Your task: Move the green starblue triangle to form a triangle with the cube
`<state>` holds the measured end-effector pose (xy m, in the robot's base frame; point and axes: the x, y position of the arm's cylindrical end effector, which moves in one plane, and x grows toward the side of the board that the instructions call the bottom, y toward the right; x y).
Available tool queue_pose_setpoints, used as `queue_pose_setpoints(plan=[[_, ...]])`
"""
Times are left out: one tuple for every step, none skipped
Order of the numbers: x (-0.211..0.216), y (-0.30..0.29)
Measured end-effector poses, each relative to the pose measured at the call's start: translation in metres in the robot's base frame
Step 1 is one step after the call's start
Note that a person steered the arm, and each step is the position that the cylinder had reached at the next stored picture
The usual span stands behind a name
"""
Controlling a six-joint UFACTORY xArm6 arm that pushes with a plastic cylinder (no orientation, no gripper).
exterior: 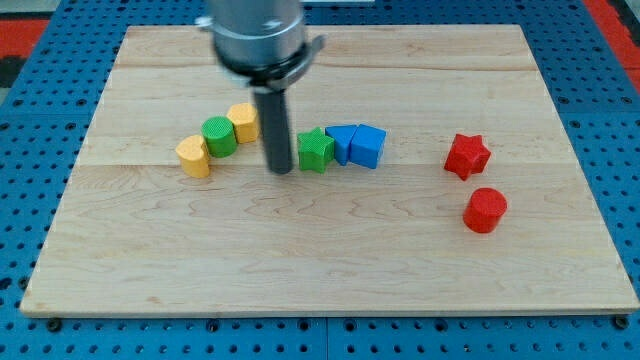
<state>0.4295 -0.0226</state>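
Your arm carries no pincer at all, so there is nothing to spread or press; it ends in a dark rod, and my tip rests on the wooden surface just to the view's left of the green star, touching it or nearly so; I cannot tell which. That placement suits a push toward the view's right, since the star sits directly in the rod's path.

The star is the leftmost of a tight row: pressed against its right side is a blue block whose shape I read as the triangle, though it is partly hidden, and beside that the blue cube; the three lie in a line, so the triangle is, in my judgement, not yet formed.

To the rod's left a yellow block, a green cylinder and another yellow block run in a diagonal chain; well apart on the right sit a red star and a red cylinder, out of the way.
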Motion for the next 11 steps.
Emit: queue_pose_setpoints(plan=[[-0.043,0.041],[-0.063,0.054],[-0.059,0.023],[-0.024,-0.016],[-0.037,0.085],[-0.062,0.127],[-0.071,0.157],[-0.071,0.161],[-0.084,0.123],[-0.131,0.138],[-0.149,0.125]])
